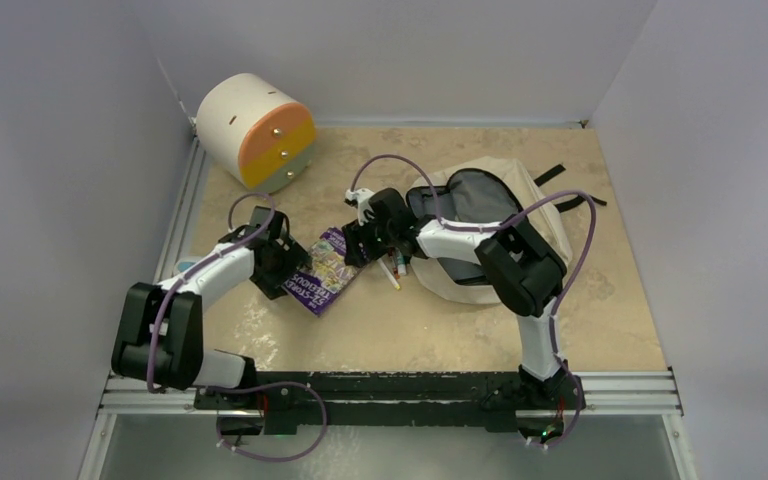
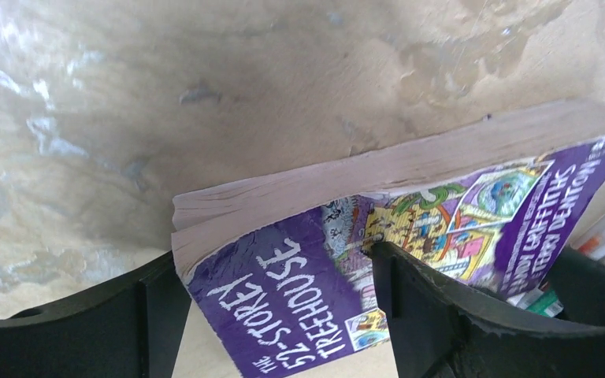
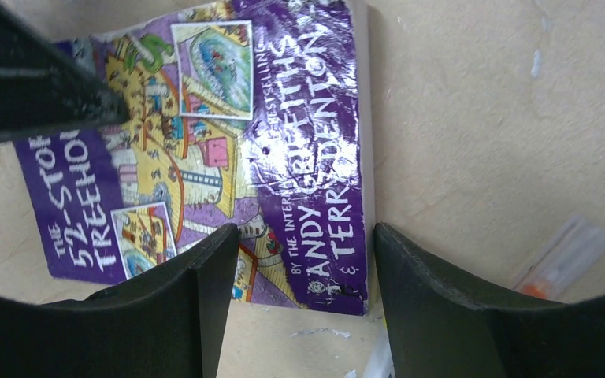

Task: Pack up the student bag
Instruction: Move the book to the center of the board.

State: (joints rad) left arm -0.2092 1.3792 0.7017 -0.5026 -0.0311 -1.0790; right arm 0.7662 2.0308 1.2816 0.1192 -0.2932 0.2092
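The student bag [image 1: 545, 225], beige with dark lining, lies open at the right centre of the table. A purple book [image 1: 322, 275] lies left of it. My left gripper [image 1: 285, 265] is open at the book's near left end. In the left wrist view the book's corner [image 2: 283, 291] sits between the jaws, one finger [image 2: 410, 307] over the cover. My right gripper [image 1: 363, 240] is open over the book's far right end. There its fingers straddle the spine corner [image 3: 339, 236], one over the cover and one beside the edge. The book's long edge looks slightly raised.
A cream round drawer unit [image 1: 257, 130] with an orange front stands at the back left. Pens [image 1: 395, 270] lie between the book and the bag, an orange-tipped one [image 3: 567, 260] just right of my right fingers. Walls close in the left, back and right.
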